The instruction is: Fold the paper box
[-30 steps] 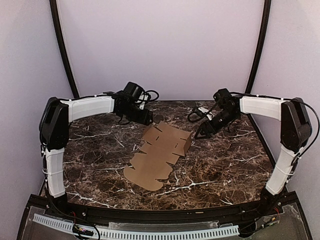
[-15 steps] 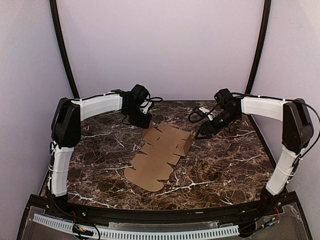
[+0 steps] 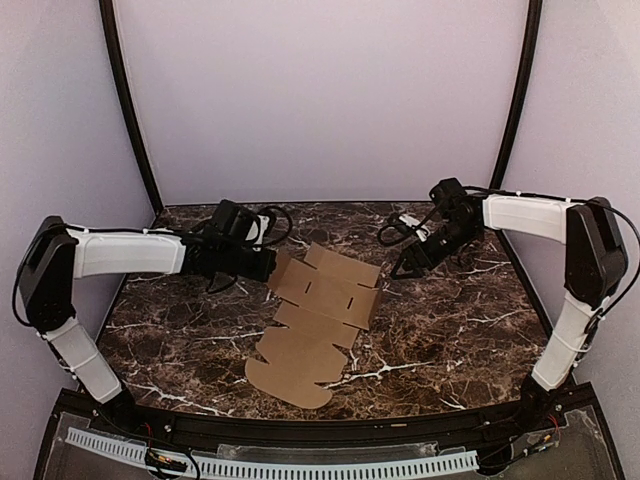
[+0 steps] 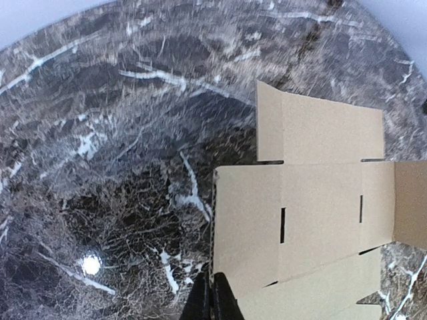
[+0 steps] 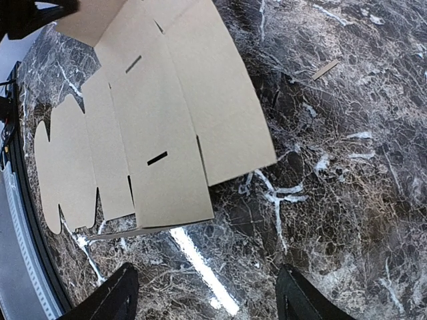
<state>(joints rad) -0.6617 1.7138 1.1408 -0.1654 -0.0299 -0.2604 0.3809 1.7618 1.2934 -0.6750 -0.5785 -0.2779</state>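
- Marble-patterned desk [image 3: 450, 330], and the paper box [image 3: 320, 300] lies on it a little left of centre as an unfolded brown die-cut sheet, running diagonally from the far middle towards the near left.
- Its rounded tabs [image 3: 290, 375] point at the near edge, and the squarer flaps sit at the far end.
- The left arm reaches low across from the left side, with the left gripper [image 3: 272, 272] right at the sheet's far-left flap.
- From the left wrist, the left gripper [image 4: 215, 300] is closed tight, fingers pressed together on the cut left edge of the paper box [image 4: 320, 200], pinching the cardboard.
- Two short slots show on the panels beyond the pinch, and the dark desk [image 4: 100, 167] fills the rest of that view.
- The right gripper [image 3: 405, 268] hangs just off the sheet's far-right corner, near it but not touching.
- From the right wrist, the right gripper [image 5: 207, 297] is spread wide with nothing between its fingers [image 5: 117, 297], only bare desk [image 5: 333, 200] below.
- The paper box [image 5: 167, 113] spreads across the upper left of that view, its nearest corner just ahead of the spread fingers.
- A small sliver of cardboard [image 5: 325, 69] lies by itself on the marble, well apart from the sheet.
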